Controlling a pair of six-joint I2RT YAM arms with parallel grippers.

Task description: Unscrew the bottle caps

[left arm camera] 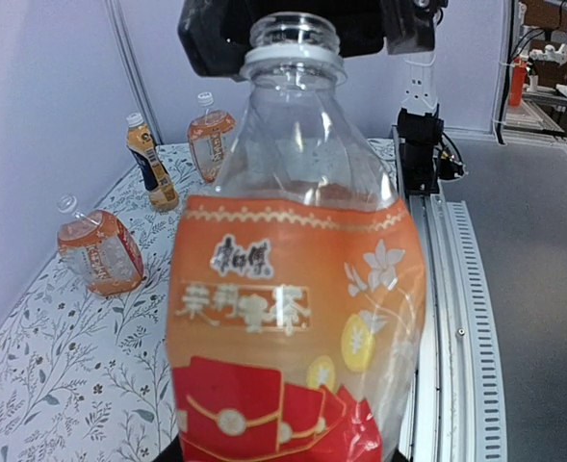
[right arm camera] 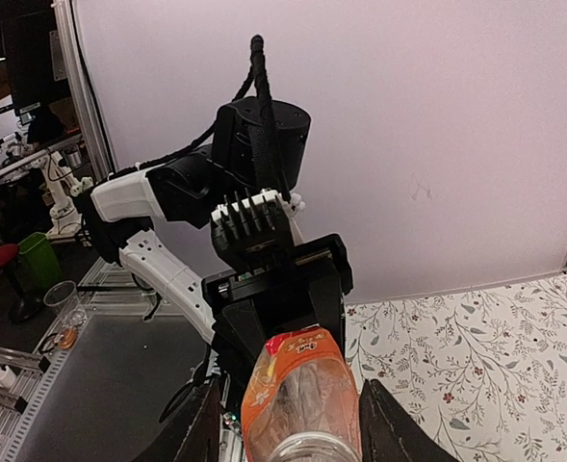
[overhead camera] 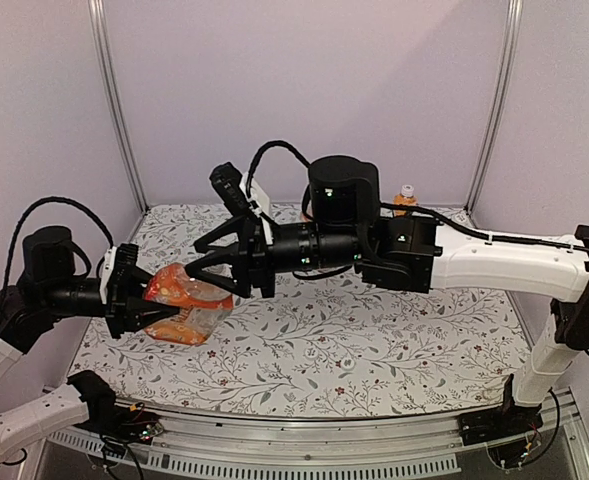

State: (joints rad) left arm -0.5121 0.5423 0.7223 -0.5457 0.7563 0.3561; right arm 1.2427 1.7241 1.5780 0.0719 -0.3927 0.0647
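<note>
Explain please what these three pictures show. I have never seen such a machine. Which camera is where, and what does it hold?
These are two robot arms on a table with a flowered cloth. The top picture looks down from above; the other two come from cameras on each wrist. The left gripper holds a squat orange drink bottle, whose neck has no cap on it. The right gripper is at that neck, with its fingers on either side. Three more bottles are on the table: a taller slim one and a squat one, both capped, and another squat one standing upright.
</note>
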